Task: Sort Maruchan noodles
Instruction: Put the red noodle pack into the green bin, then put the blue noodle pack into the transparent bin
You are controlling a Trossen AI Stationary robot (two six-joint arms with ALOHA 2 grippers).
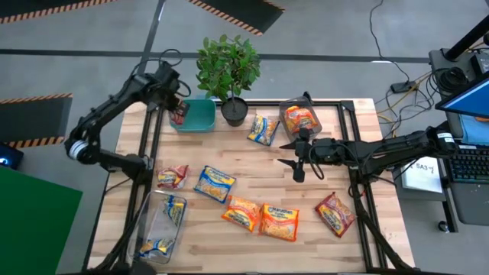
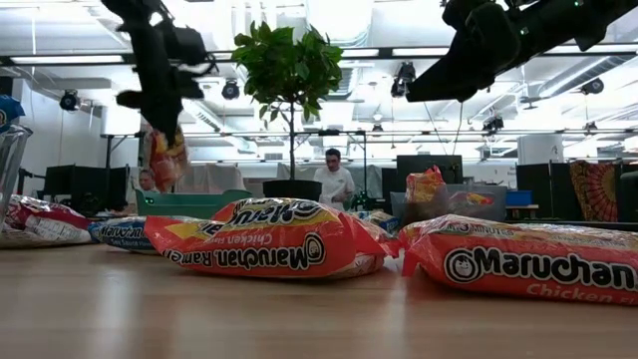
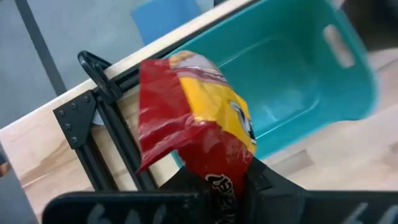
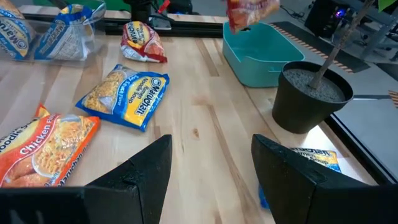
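High view shows the left gripper [image 1: 180,111] raised over the far left corner of the table [image 1: 252,244], its fingers clamped on a red packet [image 1: 179,114] that hangs above the near-left edge of the teal bin [image 1: 200,114]. Left wrist view confirms the grip: the red-and-yellow packet [image 3: 199,134] sticks out from between the dark fingers, crumpled, with the open teal bin [image 3: 292,81] below and beyond it. In the low view the same packet [image 2: 165,155] dangles in the air above the bin [image 2: 194,202].

The right gripper [image 1: 294,153] hovers over the middle of the table, right of centre, with its fingers spread apart and nothing between them; the right wrist view shows bare wood between the two dark fingers [image 4: 134,171].

A potted plant [image 1: 229,72] stands just right of the bin. A clear container [image 1: 300,118] at the far right holds an orange packet, and a blue-and-yellow packet [image 1: 263,128] lies just left of it. Another clear container [image 1: 164,221] at the near left holds blue packets. Loose on the table are a red packet [image 1: 173,177] at the left, a blue one [image 1: 215,183] beside it, two orange ones [image 1: 261,218] touching near the front, and a red one [image 1: 335,213] to their right.
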